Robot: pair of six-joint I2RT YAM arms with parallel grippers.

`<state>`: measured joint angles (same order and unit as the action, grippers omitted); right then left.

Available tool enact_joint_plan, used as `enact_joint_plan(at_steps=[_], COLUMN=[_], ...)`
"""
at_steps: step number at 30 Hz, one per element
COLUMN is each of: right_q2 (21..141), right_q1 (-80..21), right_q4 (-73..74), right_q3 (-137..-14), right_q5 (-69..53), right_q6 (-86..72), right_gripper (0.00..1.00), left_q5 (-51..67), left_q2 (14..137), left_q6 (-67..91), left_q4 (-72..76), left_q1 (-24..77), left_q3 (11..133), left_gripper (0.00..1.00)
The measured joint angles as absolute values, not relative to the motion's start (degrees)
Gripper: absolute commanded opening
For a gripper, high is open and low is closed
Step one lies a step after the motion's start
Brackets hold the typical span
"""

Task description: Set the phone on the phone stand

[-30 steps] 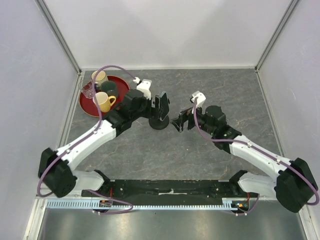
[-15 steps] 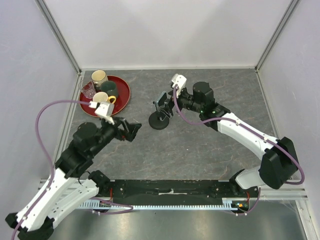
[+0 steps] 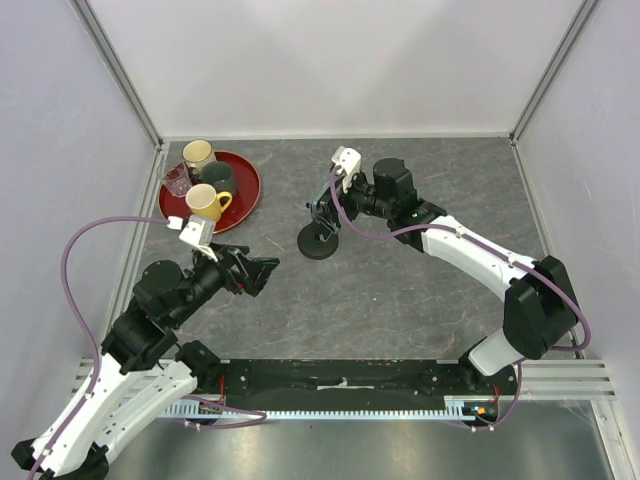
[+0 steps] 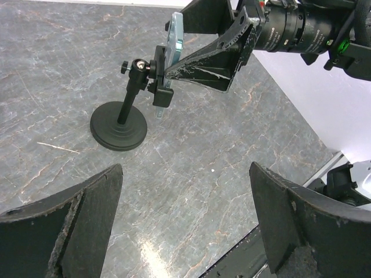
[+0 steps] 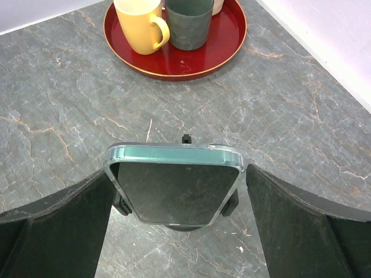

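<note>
The phone (image 5: 174,188) is sitting on the phone stand (image 4: 119,124), mid-bench toward the far edge, with the right gripper (image 5: 178,176) open around its sides. The left gripper (image 4: 185,174) is hanging spread wide and empty. Its camera is showing the stand's stem and base, while the right wrist's is catching the red tray (image 5: 200,61) with mugs (image 5: 139,23) in the far-left corner.
</note>
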<state>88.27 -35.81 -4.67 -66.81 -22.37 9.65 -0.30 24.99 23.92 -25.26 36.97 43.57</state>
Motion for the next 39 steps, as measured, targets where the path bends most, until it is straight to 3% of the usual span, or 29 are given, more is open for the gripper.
enact_joint_plan(at_steps=[6, 14, 18, 20, 21, 24, 33, 39], right_q2=[88.6, 89.1, 89.8, 90.0, 90.0, 90.0, 90.0, 90.0], right_q1=[-35.9, -37.1, -37.9, -38.1, -38.2, -38.5, -39.4, -39.7], right_q4=[-8.6, -10.7, -12.2, -12.7, -12.8, -12.8, -13.3, -12.9], right_q3=[-65.8, -64.9, -64.9, -64.9, -64.9, -64.9, -64.9, -65.3], right_q5=[-21.6, -18.8, -17.1, -16.3, -16.0, -14.6, -5.5, 21.4], right_q6=[6.8, 4.7, 4.4, 4.3, 4.3, 3.9, 0.6, -7.7], right_gripper=[0.97, 0.77, 0.53, 0.36, 0.22, 0.01, 0.00, 0.00], left_q5=[0.3, 0.8, 0.8, 0.8, 0.8, 0.7, 0.5, 0.4], left_q2=[27.0, 28.5, 28.6, 28.6, 28.6, 28.6, 28.6, 29.3], left_q6=[23.9, 23.9, 23.9, 23.9, 23.9, 23.8, 23.3, 23.0], left_q4=[-25.2, -25.1, -25.1, -25.1, -25.1, -25.2, -25.2, -25.3], left_q1=[37.0, 37.0, 37.0, 37.0, 37.0, 37.0, 37.0, 37.0], left_q3=[43.5, 43.5, 43.5, 43.5, 43.5, 43.5, 43.5, 43.5], left_gripper=[0.95, 0.94, 0.94, 0.94, 0.94, 0.94, 0.94, 0.93])
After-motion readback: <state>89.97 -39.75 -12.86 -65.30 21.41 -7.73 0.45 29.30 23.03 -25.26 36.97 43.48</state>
